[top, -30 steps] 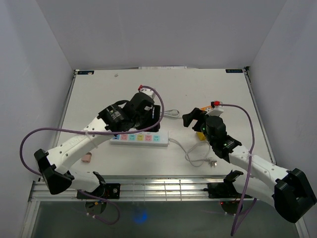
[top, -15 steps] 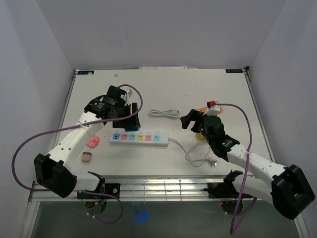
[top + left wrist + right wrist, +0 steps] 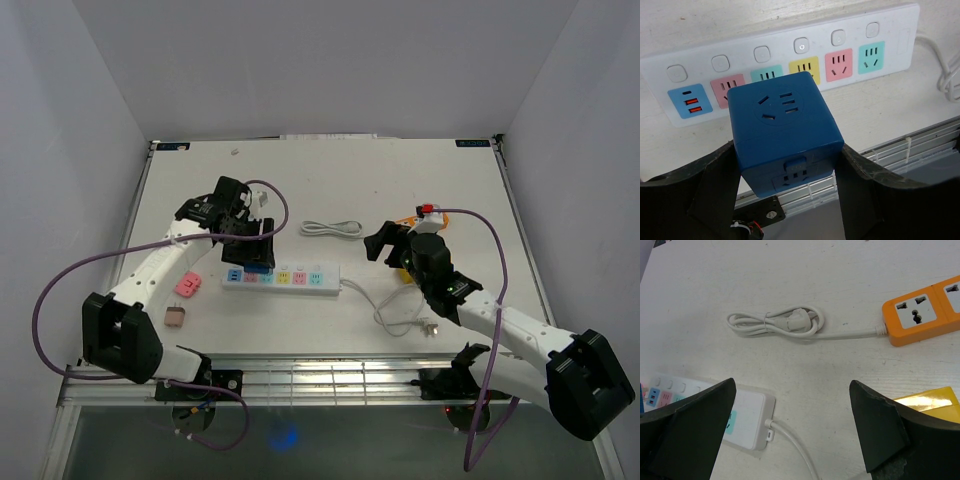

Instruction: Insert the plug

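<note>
Left end effector (image 3: 788,187) is clamping the blue cube plug (image 3: 782,125) over the power strip (image 3: 740,56) (nearer arm); right end effector (image 3: 792,425) is gaping empty.

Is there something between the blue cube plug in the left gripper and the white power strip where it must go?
Nothing visible does. The blue plastic cube plug, held in the left gripper, hangs over the long white power strip, whose visible coloured sockets are empty. Sockets behind the cube are hidden.

Overhead view, wrist close-ups, shared power strip (image 3: 300,280)
</note>
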You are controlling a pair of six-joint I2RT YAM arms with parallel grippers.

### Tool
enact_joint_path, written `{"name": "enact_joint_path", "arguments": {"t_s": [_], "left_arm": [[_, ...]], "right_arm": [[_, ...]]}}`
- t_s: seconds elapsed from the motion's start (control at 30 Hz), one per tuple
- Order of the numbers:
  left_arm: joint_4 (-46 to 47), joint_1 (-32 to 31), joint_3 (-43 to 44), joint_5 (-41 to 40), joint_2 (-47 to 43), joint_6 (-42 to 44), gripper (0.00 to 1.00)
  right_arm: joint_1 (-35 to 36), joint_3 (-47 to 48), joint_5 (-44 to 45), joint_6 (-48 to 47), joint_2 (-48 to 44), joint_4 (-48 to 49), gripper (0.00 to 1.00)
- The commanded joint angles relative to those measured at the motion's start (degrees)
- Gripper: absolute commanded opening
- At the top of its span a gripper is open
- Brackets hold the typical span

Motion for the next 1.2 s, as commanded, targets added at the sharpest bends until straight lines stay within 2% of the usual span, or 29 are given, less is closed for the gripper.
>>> {"name": "enact_joint_path", "arguments": {"t_s": [0.0,0.07,0.3,0.33,0.43,0.5,0.73,0.97,1.17], "left_arm": [[0.63,0.27,0.61,-0.16,0.6,2.64,0.0],[0.2,0.97,0.96,-2.35,2.09,2.47,0.0],[-0.95,4.05,1.93,-1.76,6.58,2.38,0.0],[-0.43,4.23,1.41,-0.97,6.41,2.55,0.0],[1.33,4.23,-0.7,1.23,5.18,2.64,0.0],[1.51,4.23,-1.32,-0.77,4.13,2.29,0.0],[0.9,4.23,-1.32,-0.87,2.98,1.85,0.0],[0.46,4.23,-3.26,-4.39,-1.15,0.44,0.0],[0.81,4.23,-2.03,-4.83,-4.4,0.44,0.0]], "right_arm": [[-0.17,1.5,0.35,-0.85,0.31,2.69,1.0],[-0.08,1.41,0.35,-0.85,0.31,2.69,1.0],[-0.08,1.32,-0.18,-1.11,0.04,2.69,1.0],[-0.08,1.32,-0.44,-1.46,0.22,3.04,0.95],[-0.08,1.14,-7.19,-5.49,2.15,6.73,0.92],[-0.17,2.11,-12.64,-6.73,4.95,7.7,0.92],[-0.17,7.38,-19.95,-8.23,13.75,4.98,0.93],[0.0,9.23,-29.87,-10.25,19.99,7.26,0.96],[1.67,14.67,-31.91,-16.13,24.91,1.29,0.98]]}}
